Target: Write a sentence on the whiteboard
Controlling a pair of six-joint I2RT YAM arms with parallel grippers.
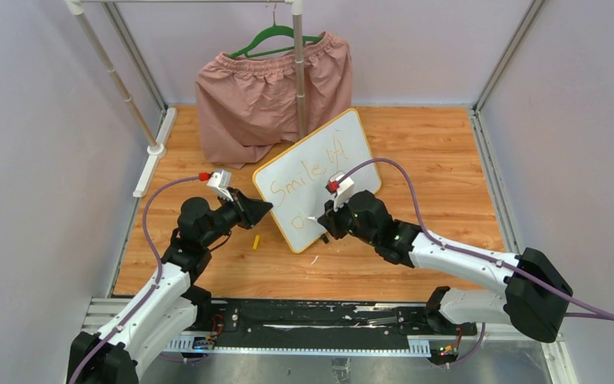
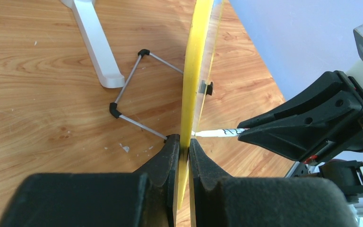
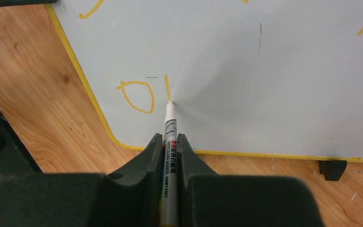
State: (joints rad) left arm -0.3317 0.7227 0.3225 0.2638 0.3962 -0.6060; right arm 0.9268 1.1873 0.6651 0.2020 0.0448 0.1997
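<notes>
The whiteboard (image 1: 312,172) stands tilted on the wooden floor, white with a yellow frame. The sentence (image 1: 300,174) reads "Smile" plus more orange strokes on the top line; the second line holds an "o" (image 3: 137,96) and a short stroke. My left gripper (image 1: 265,207) is shut on the board's left edge; in the left wrist view the yellow frame (image 2: 194,71) runs between my jaws (image 2: 184,144). My right gripper (image 1: 325,220) is shut on a white marker (image 3: 169,127), whose tip touches the board just under the short stroke.
Pink shorts (image 1: 268,96) hang on a green hanger from a rack behind the board. The rack's white foot (image 1: 152,156) lies at the left. A small yellow cap (image 1: 256,241) lies on the floor near the board's lower corner. Grey walls enclose the floor.
</notes>
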